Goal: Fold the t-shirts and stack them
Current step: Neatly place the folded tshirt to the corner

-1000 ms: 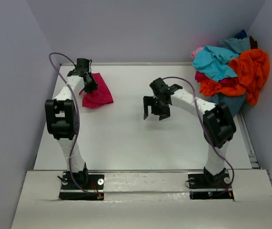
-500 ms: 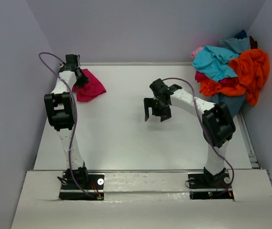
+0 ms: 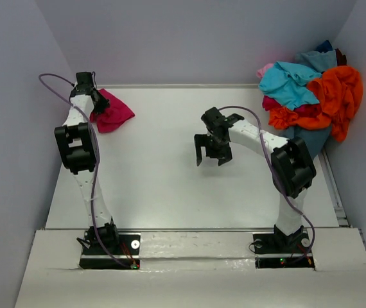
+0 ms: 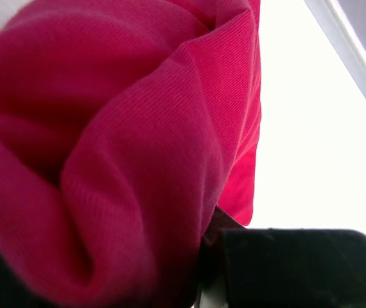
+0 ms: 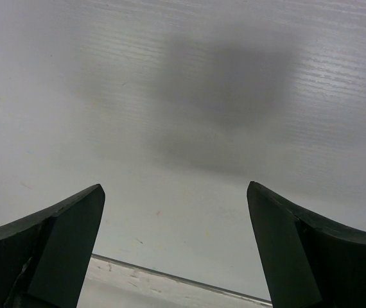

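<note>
Holding the crimson shirt (image 3: pixel 115 113) bunched in the narrowed left gripper (image 3: pixel 96 108) at the far left corner. Hovering over the table (image 3: pixel 157 186) with the right gripper (image 3: pixel 209 156) wide, empty. Other shirts (image 3: pixel 311 93) heaped far right.

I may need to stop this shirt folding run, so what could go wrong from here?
The left hand grips the crimson shirt as a bunched wad close to the left wall; it may land crumpled, too creased to fold.
The right hand hangs open over the bare table, too far to help spread it.
The shirt pile heaps at the far right edge; pulling one could drag others off.
</note>
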Tool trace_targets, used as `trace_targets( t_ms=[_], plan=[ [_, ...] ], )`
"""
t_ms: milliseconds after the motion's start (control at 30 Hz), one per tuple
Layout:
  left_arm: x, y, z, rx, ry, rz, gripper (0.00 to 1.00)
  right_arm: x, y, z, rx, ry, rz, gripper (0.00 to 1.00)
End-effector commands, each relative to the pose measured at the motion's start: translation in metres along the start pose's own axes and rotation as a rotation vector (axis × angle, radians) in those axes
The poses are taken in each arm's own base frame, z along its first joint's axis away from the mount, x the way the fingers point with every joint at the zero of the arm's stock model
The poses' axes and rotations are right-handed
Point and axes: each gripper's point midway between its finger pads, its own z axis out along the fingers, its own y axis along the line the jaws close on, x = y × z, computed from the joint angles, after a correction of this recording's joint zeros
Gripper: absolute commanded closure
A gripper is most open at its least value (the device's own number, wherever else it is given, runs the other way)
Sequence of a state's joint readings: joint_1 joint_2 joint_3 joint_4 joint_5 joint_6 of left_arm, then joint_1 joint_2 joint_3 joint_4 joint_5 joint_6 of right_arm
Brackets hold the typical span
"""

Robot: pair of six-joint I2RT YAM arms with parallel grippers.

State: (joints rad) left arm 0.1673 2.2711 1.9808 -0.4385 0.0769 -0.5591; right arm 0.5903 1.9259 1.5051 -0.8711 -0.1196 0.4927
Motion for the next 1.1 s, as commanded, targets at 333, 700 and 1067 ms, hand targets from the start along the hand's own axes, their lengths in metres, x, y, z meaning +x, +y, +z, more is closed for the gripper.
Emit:
trace_targets(
  t_ms=[333, 700, 1067],
  plan=[
    [-0.073, -0.033, -0.009, 0.199, -0.228, -0.092, 0.94, 0.005, -0.006, -0.007, 0.026, 0.001, -0.020, 0.02],
    [-0.079, -0.031, 0.001, 0.251, -0.295, -0.213, 0.94, 0.014, -0.014, -0.010, 0.051, 0.020, -0.025, 0.02],
    [-0.093, -0.017, -0.002, 0.285, -0.367, -0.312, 0.94, 0.016, -0.015, -0.010, 0.066, 0.043, -0.007, 0.01]
  ],
)
